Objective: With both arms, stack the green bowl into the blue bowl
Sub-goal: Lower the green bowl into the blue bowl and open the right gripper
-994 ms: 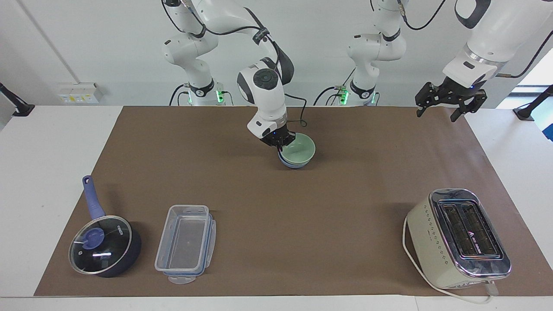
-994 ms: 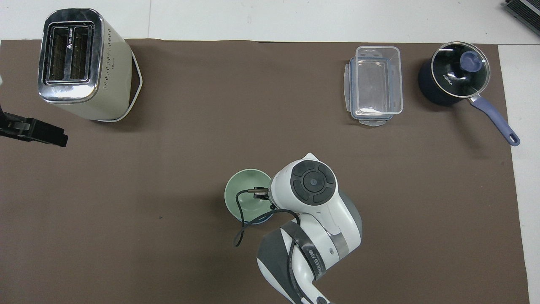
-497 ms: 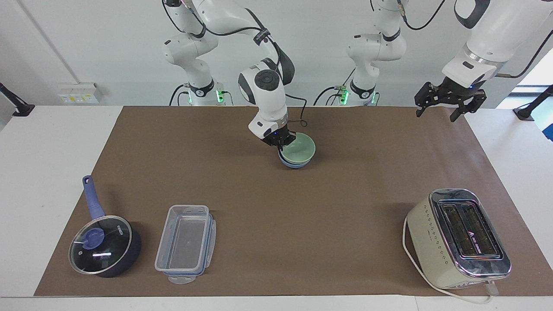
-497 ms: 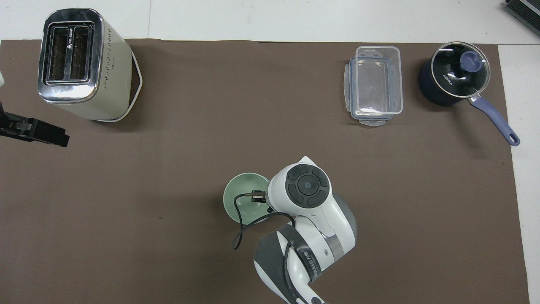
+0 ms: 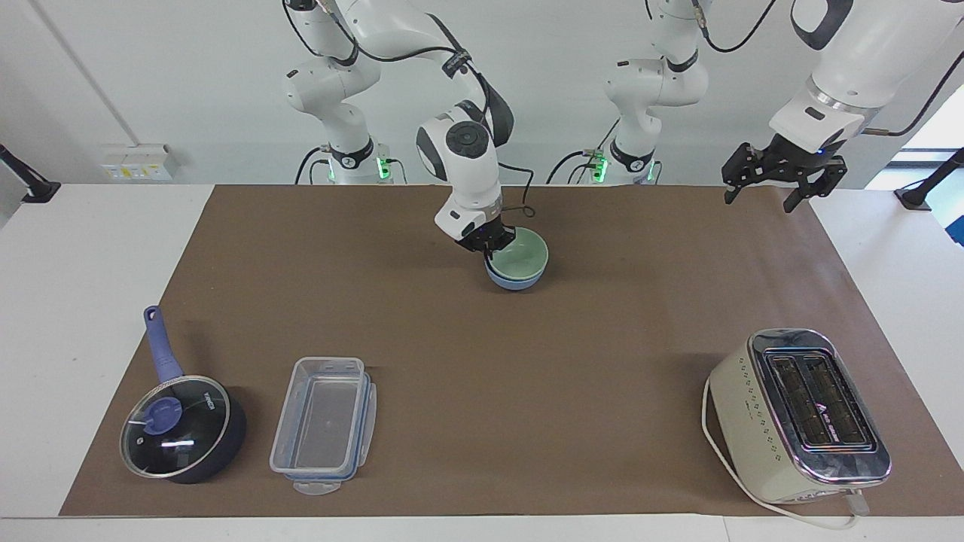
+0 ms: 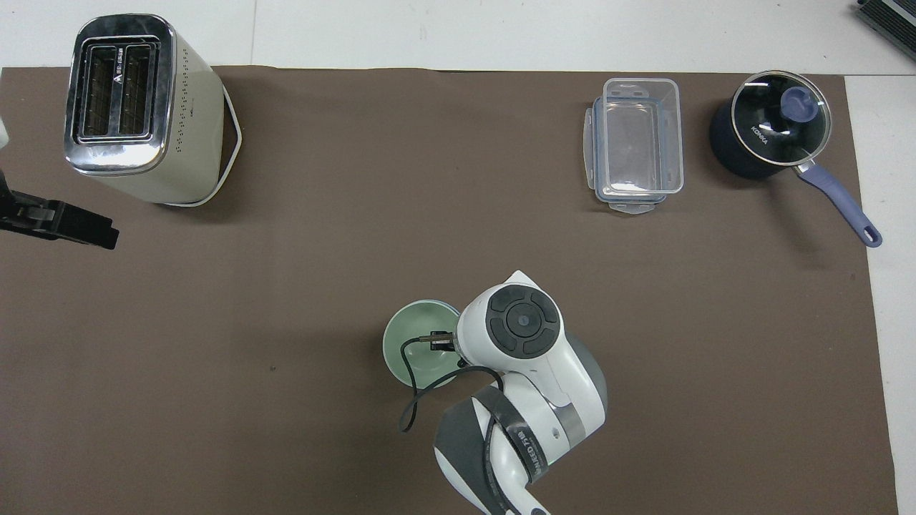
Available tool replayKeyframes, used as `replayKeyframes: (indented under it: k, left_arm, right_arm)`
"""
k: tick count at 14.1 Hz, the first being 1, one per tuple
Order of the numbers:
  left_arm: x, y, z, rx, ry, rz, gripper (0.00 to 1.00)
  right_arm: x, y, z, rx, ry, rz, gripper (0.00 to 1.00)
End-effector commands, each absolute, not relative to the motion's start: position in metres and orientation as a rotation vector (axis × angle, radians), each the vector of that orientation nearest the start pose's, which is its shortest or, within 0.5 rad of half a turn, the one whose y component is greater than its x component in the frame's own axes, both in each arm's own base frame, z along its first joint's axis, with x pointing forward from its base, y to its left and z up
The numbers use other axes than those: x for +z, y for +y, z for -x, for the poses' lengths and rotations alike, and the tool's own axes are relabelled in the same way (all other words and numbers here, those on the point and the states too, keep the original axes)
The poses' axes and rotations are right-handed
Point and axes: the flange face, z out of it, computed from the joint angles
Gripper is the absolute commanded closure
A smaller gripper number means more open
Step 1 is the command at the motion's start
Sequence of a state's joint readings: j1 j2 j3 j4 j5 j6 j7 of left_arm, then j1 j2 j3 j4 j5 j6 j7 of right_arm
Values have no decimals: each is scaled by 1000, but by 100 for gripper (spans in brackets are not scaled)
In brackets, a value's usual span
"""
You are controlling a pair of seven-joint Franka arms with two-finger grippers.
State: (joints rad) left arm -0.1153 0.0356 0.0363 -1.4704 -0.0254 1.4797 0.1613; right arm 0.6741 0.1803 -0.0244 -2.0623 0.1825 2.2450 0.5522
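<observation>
We find the green bowl [image 5: 520,256] seated inside the blue bowl [image 5: 512,281], near the robots at the middle of the brown mat [image 5: 527,376]. The right gripper [image 5: 491,245] is clamped shut on the green bowl's rim, on the side toward the right arm's end. The left gripper [image 5: 783,177] hangs with fingers spread and nothing in them over the mat's edge at the left arm's end, waiting. We judge the stack essentially made; release and withdrawal remain. Farther out stand the toaster [image 5: 798,414], the clear container [image 5: 324,425] and the saucepan [image 5: 181,425], untouched.
</observation>
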Motion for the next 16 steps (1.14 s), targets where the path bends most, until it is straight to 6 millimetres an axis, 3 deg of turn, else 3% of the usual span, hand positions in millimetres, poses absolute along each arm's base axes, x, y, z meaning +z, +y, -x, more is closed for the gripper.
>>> replayKeyframes:
  k: [1,16]
  left_arm:
    - [646,-47,-548,40,375,3141,0]
    - [646,-48,-548,40,375,3141,0]
  right_arm:
    - [346,347,-455,118,-2,2994,100]
    - [347,349,-461,75,20,2978,100]
